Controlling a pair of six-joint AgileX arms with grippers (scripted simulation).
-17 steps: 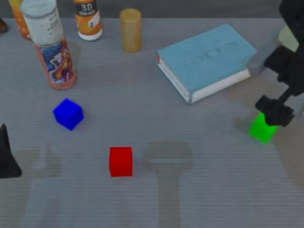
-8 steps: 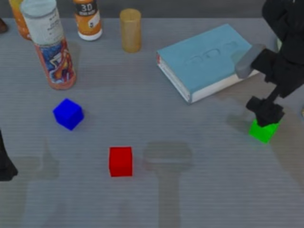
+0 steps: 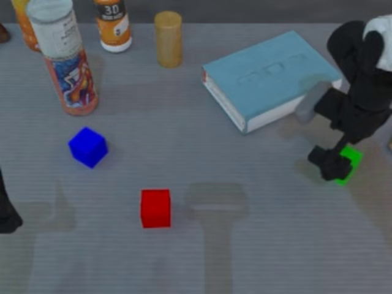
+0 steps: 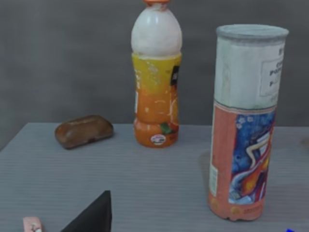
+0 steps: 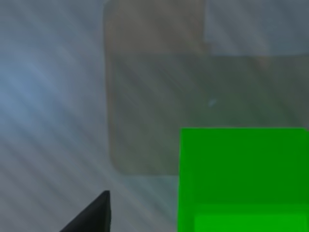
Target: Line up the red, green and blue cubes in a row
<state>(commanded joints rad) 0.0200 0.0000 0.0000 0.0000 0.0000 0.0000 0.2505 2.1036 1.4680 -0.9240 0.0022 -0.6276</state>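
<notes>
The green cube [image 3: 351, 159] lies at the right of the table, mostly covered by my right gripper [image 3: 334, 164], which hangs low over it. In the right wrist view the green cube [image 5: 241, 176] fills one side, and one dark fingertip [image 5: 99, 212] stands apart from it with bare table between; the gripper is open. The red cube [image 3: 155, 208] rests near the table's middle front. The blue cube [image 3: 88, 147] sits to its left, farther back. My left gripper [image 3: 6, 215] is parked at the left edge, one fingertip [image 4: 96, 215] showing, open and holding nothing.
A light-blue book [image 3: 269, 78] lies just behind the green cube. A tall chips can [image 3: 64, 58], an orange bottle [image 3: 113, 24] and a tan cylinder [image 3: 168, 38] stand at the back left. A brown bread loaf [image 4: 83, 130] lies to their left.
My right gripper has come down and shifted left over the green cube, which now shows only a corner. The red and blue cubes have not moved.
</notes>
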